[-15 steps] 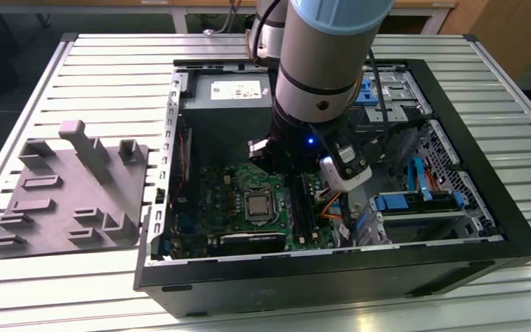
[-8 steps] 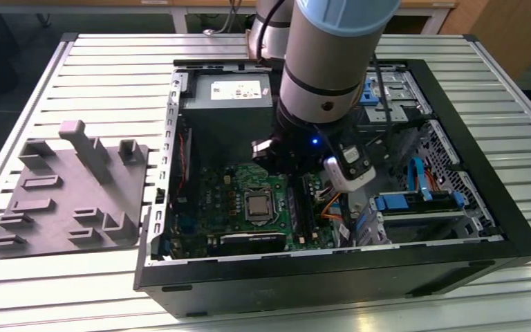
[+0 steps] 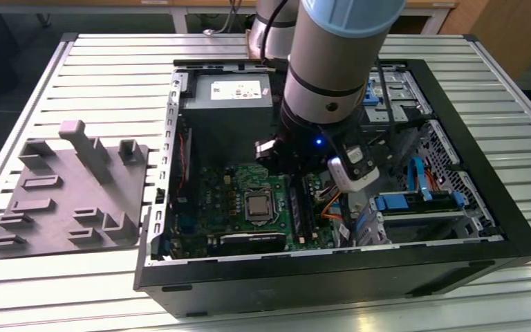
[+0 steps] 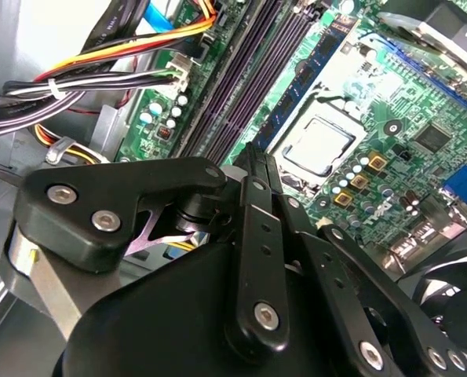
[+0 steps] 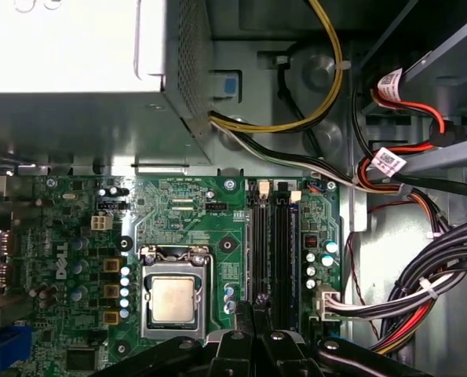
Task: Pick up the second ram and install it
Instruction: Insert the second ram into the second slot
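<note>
Ram (image 4: 300, 94) — on edge, jutting ahead of the claw (image 4: 253, 157) | claw nearly closed, seemingly pinching it | slots (image 5: 284, 243) just beneath, parallel — so held, I'd say, to drop straight in | CPU (image 5: 173, 300) beside the claw.

In the exterior view, the arm (image 3: 325, 76) conceals the motherboard (image 3: 233, 187) area beneath it. In the first wrist view, the gripper (image 5: 254, 308) covers one end of the memory slots (image 5: 271, 236); the power supply (image 5: 76, 47) is cropped. In the second wrist view, the fan (image 4: 457, 302) is cropped.
</note>
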{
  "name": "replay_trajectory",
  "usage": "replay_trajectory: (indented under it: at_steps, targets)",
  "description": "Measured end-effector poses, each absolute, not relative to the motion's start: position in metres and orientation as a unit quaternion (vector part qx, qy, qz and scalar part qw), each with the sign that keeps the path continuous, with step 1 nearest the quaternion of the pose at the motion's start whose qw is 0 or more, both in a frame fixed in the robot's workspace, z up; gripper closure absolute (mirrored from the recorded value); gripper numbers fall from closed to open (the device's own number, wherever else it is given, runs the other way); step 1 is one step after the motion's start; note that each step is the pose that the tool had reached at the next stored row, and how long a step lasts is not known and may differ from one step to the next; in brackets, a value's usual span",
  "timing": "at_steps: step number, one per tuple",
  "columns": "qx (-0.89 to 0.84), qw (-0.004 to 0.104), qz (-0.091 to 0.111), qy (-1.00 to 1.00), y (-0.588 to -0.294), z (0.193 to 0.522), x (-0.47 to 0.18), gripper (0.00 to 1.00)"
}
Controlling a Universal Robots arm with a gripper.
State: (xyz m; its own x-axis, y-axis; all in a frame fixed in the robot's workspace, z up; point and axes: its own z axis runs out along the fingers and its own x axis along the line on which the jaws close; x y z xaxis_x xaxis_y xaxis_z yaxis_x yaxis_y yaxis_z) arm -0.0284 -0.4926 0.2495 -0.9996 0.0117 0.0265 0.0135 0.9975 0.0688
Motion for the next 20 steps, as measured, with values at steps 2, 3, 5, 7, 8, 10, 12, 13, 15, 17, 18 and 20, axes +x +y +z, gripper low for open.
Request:
replay_trajectory:
  at_steps: [2, 3, 5, 7, 8, 10, 12, 13, 15, 17, 18, 20]
  targets:
    - [-0.006, 0.013, -0.034, -0.999, -0.4926, 0.2493, -0.0279, 0.88]
    - [-0.006, 0.013, -0.034, -0.999, -0.4926, 0.2493, -0.0276, 0.88]
    - [-0.006, 0.013, -0.034, -0.999, -0.4926, 0.2492, -0.0272, 0.88]
    - [-0.006, 0.013, -0.034, -0.999, -0.4926, 0.249, -0.0268, 0.88]
    - [-0.007, 0.013, -0.035, -0.999, -0.4926, 0.2488, -0.0267, 0.88]
    - [-0.007, 0.013, -0.035, -0.999, -0.4926, 0.2483, -0.0266, 0.88]
    - [-0.007, 0.013, -0.034, -0.999, -0.4926, 0.2477, -0.0264, 0.88]
    - [-0.007, 0.013, -0.034, -0.999, -0.4926, 0.2475, -0.0263, 0.88]
    - [-0.007, 0.013, -0.034, -0.999, -0.4926, 0.2471, -0.0259, 0.88]
    - [-0.007, 0.013, -0.034, -0.999, -0.4926, 0.2467, -0.0254, 0.88]
    - [-0.007, 0.013, -0.034, -0.999, -0.4926, 0.2464, -0.0251, 0.88]
    - [-0.008, 0.013, -0.034, -0.999, -0.4926, 0.246, -0.0243, 0.88]
